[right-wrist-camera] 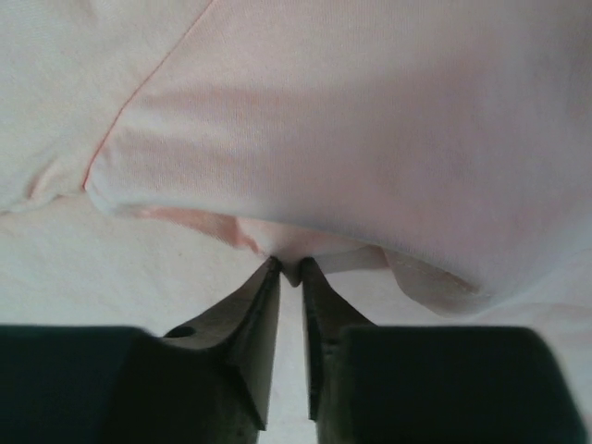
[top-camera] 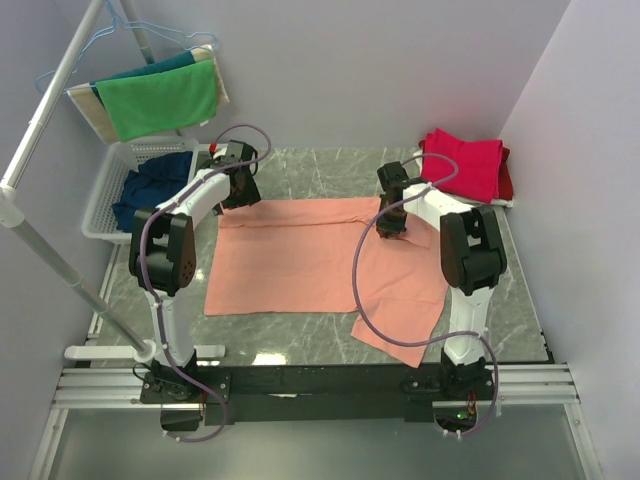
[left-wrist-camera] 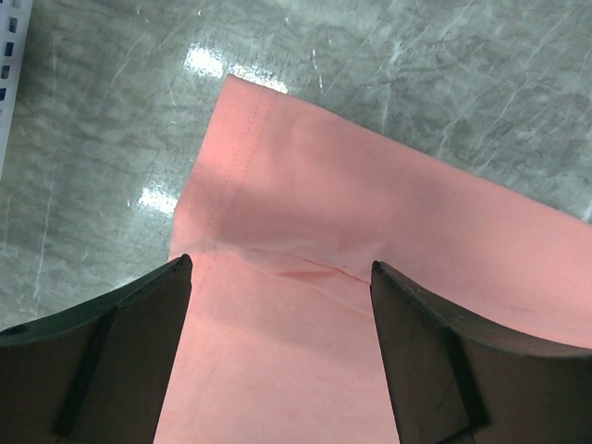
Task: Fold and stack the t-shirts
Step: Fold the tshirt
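Observation:
A salmon-orange t-shirt (top-camera: 300, 265) lies spread on the marble table, its right part trailing toward the near edge. My left gripper (top-camera: 240, 190) hovers over its far left corner, open, with flat cloth (left-wrist-camera: 305, 231) showing between the wide-apart fingers (left-wrist-camera: 148, 351). My right gripper (top-camera: 392, 228) is down on the shirt's far right part. In the right wrist view its tips (right-wrist-camera: 289, 270) are shut on a small raised fold of the salmon cloth (right-wrist-camera: 370, 120). Folded crimson-pink and red t-shirts (top-camera: 465, 165) are stacked at the far right corner. A dark navy t-shirt (top-camera: 150, 185) lies crumpled in the basket.
A white plastic basket (top-camera: 100, 205) stands at the far left, on the table corner. Green, teal and beige cloths (top-camera: 160, 100) hang on a rack above it. A slanted white pole (top-camera: 60, 270) crosses the left side. Walls close in behind and on the right.

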Controlling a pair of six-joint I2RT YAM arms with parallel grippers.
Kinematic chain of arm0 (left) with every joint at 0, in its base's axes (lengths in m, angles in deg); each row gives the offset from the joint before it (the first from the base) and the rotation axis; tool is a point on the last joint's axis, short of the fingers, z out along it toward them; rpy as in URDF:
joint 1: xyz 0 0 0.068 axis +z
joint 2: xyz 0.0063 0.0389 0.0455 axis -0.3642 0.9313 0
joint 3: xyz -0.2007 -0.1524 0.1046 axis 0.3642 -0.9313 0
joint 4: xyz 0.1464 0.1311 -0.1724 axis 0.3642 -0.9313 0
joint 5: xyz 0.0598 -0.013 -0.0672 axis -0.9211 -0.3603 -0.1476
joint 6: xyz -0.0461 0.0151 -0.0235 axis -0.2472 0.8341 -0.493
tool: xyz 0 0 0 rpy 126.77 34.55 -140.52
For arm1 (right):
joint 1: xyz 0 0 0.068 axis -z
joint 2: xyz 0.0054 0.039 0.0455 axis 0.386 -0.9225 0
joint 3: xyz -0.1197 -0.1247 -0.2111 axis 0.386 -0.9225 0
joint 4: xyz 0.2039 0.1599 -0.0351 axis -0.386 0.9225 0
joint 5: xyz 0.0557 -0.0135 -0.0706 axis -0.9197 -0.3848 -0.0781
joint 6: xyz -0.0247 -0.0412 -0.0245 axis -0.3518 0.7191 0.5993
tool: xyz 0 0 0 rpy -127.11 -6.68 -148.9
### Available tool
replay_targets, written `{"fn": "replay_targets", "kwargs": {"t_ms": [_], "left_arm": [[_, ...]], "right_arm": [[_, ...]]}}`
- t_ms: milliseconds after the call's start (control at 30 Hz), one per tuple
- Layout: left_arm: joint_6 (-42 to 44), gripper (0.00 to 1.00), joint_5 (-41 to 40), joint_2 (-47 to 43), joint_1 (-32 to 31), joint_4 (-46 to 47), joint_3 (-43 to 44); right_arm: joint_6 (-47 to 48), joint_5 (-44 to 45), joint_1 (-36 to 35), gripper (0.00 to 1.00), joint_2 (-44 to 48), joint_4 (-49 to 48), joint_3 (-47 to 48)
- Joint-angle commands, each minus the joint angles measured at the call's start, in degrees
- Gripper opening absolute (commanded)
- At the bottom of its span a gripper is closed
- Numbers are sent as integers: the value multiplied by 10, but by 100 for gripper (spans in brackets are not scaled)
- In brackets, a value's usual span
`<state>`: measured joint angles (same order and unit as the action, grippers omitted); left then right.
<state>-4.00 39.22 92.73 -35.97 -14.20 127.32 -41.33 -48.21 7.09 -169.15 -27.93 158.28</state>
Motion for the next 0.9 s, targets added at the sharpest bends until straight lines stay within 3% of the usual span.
{"fn": "replay_targets", "kwargs": {"t_ms": [0,100,533,867], "left_arm": [[6,83,-12,-4,-1,-3,18],[6,83,-9,-3,-1,-2,19],[0,83,-8,-1,-1,-3,21],[-1,83,-9,-3,-1,-3,19]], "right_arm": [[0,8,0,17,-9,-9,21],[-2,10,-1,0,-1,-6,19],[-35,-30,-38,0,97,24,-22],[-59,-34,-78,1,94,43,-60]]}}
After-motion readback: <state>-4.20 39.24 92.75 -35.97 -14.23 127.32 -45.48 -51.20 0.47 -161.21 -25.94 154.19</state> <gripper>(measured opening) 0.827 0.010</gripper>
